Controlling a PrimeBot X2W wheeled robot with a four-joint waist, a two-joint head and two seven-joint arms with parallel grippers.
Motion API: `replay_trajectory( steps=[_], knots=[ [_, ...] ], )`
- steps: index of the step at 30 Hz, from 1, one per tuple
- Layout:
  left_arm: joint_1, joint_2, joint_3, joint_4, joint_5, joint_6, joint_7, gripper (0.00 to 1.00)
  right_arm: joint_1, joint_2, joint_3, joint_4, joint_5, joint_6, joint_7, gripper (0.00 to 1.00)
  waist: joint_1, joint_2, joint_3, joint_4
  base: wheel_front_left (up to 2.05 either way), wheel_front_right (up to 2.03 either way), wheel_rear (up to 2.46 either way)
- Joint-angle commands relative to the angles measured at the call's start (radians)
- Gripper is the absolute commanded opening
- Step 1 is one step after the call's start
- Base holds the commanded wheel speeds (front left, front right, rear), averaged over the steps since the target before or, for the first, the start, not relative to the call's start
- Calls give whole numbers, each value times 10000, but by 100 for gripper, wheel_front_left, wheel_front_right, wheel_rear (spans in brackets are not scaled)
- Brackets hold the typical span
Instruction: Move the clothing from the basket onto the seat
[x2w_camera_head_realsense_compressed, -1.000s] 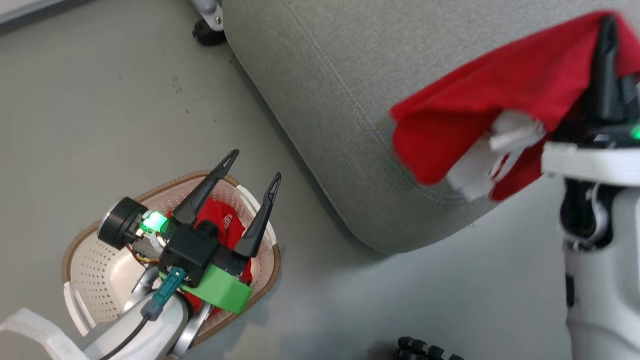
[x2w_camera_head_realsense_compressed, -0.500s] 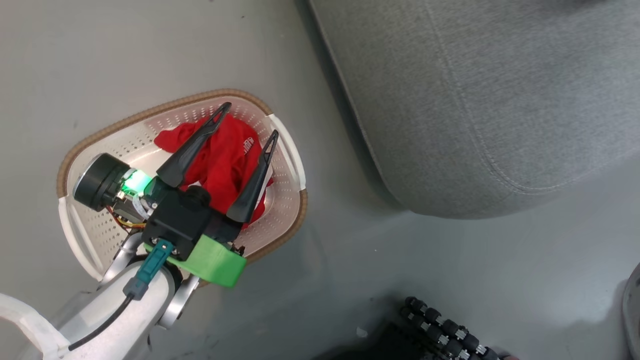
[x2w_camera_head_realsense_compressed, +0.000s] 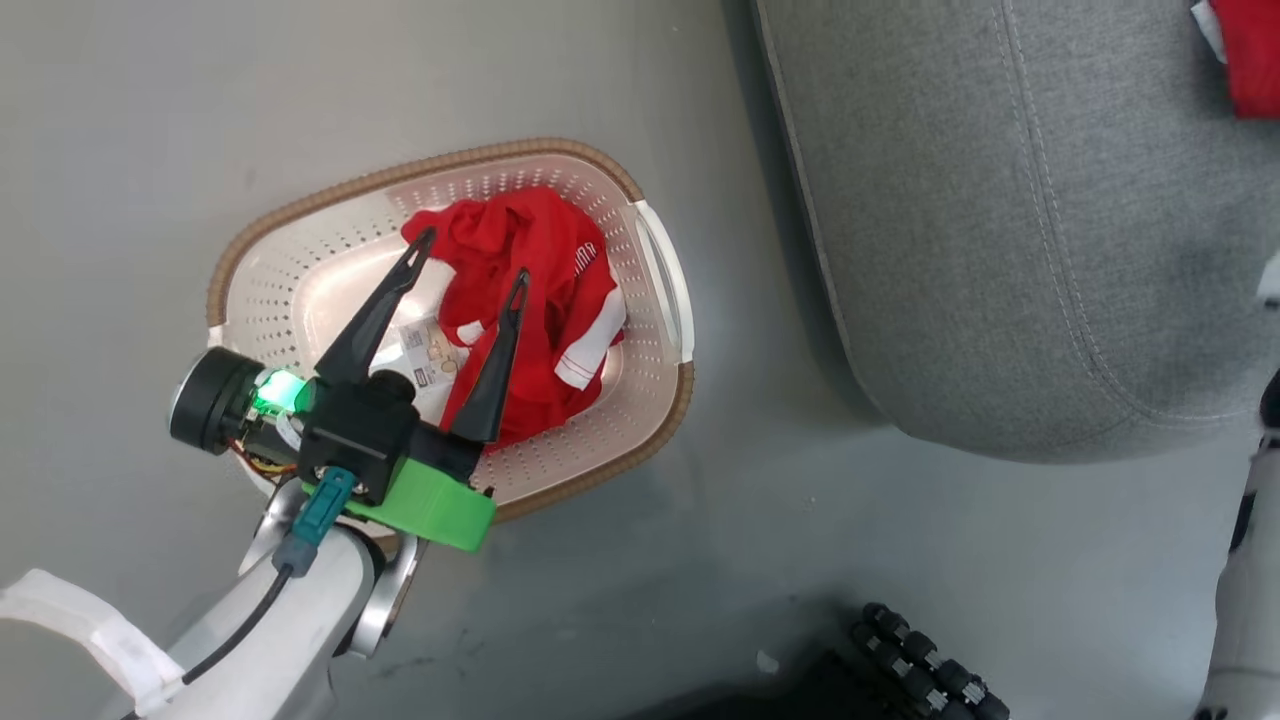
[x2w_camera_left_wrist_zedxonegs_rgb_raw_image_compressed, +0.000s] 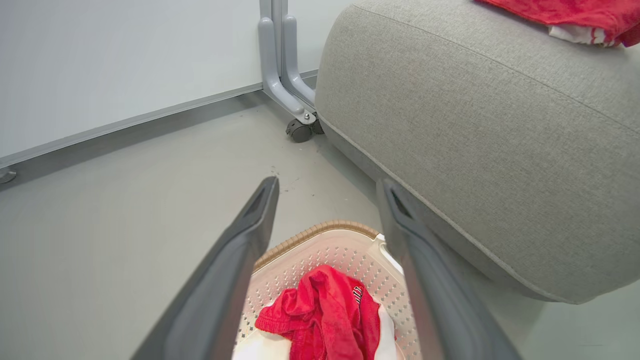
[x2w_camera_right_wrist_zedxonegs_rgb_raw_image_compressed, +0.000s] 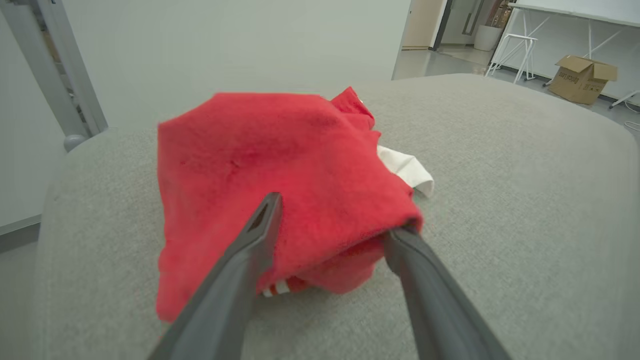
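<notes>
head view, nearest the robot: the left gripper (x2w_camera_head_realsense_compressed: 475, 255), two long dark fingers on a black and green wrist block, is hanging over the basket (x2w_camera_head_realsense_compressed: 450, 160), a rounded cream-white perforated plastic tub with a brown woven-look rim, which is standing on the grey floor (x2w_camera_head_realsense_compressed: 150, 150). garment a (x2w_camera_head_realsense_compressed: 540, 250), a crumpled bright red soft fabric piece with white trim, is lying in the basket's half nearer the seat. a paper label (x2w_camera_head_realsense_compressed: 430, 350) is showing on the basket bottom between the fingers. the left wrist view is adding what the head view is leaving unclear: the two finger tips are standing against bare floor, clear of garment a (x2w_camera_left_wrist_zedxonegs_rgb_raw_image_compressed: 325, 310), with an empty gap between them. the claw is spread wide and is holding nothing.

just beside the basket, the seat (x2w_camera_head_realsense_compressed: 1000, 200), a large light grey woven-fabric cushion with rounded edges and stitched seams, is rising from the floor. garment b (x2w_camera_head_realsense_compressed: 1250, 50), a second bright red piece with white trim, is lying on the seat top at the head view's upper right corner. the right wrist view is giving it in full (x2w_camera_right_wrist_zedxonegs_rgb_raw_image_compressed: 280, 160), heaped on the cushion. the right gripper (x2w_camera_right_wrist_zedxonegs_rgb_raw_image_compressed: 336, 215) is pointing at its near edge with fingers spread wide. one tip is touching a red fold, the other is crossing in front of the cloth, and the cloth is not being pinched.

farthest: a grey metal frame on a caster (x2w_camera_left_wrist_zedxonegs_rgb_raw_image_compressed: 299, 131) is standing behind the seat, and a brown cardboard box (x2w_camera_right_wrist_zedxonegs_rgb_raw_image_compressed: 582, 77) is sitting on the far floor.
</notes>
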Motion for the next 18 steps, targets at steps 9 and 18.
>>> replay_trajectory(
  steps=[9, 18],
  knots=[
    [1232, -1541, 637, 1146, -341, -157, -419, 100, 3678, 249, 1601, -1472, -168, -10, -30, 100, -1, -1, -2667, 1161, 0, 0, 0],
    [3306, -3082, 2710, 1145, 516, -640, -419, 100, 5276, 217, 5501, -1924, -20, -12, -30, 100, -1, -1, -4959, 2405, 0, 0, 0]
  ],
)
